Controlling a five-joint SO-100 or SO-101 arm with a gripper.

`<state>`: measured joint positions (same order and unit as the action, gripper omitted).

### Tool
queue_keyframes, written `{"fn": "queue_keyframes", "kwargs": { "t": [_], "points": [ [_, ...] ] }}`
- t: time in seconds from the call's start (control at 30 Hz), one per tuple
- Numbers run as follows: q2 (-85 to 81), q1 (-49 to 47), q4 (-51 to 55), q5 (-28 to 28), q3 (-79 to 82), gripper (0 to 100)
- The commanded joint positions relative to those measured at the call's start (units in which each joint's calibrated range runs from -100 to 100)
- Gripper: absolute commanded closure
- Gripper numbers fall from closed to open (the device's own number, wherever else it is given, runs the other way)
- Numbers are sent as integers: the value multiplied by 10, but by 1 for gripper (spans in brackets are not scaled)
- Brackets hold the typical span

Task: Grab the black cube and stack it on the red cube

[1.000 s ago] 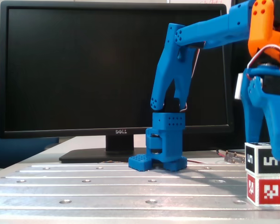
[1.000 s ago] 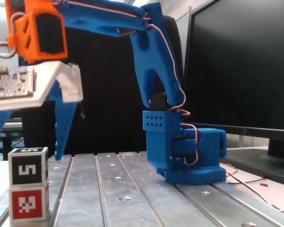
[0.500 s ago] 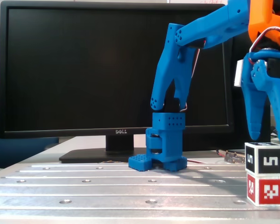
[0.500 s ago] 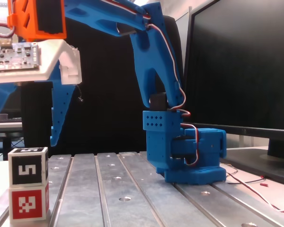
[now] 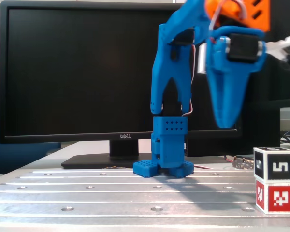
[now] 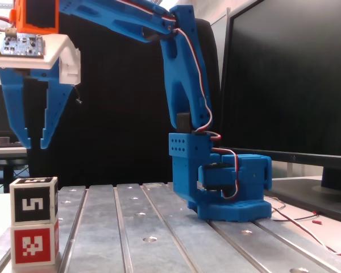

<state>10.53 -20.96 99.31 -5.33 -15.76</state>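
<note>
Stacking apparently done: small black cube with white "5" faces (image 6: pixel 34 201) resting squarely on small red cube with white patterned faces (image 6: pixel 34 243) on ribbed metal table (image 6: pixel 159 239), blue two-finger gripper (image 6: pixel 35 143) above, nearly closed, empty.

Blue printed arm (image 6: pixel 182 68), orange wrist block, white board mount, red-white cables, perforated base.

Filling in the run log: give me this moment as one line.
stack: black cube on red cube | end effector: nearly closed, empty, above stack, apart | arm: raised
</note>
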Motion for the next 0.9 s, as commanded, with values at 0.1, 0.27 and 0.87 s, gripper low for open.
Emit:
{"fn": "queue_keyframes", "kwargs": {
  "t": [0.1,0.27,0.87],
  "points": [
    [-63,35,-24,25,57,99],
    [-117,46,-78,33,144,99],
    [-424,90,-322,47,585,99]
  ]
}}
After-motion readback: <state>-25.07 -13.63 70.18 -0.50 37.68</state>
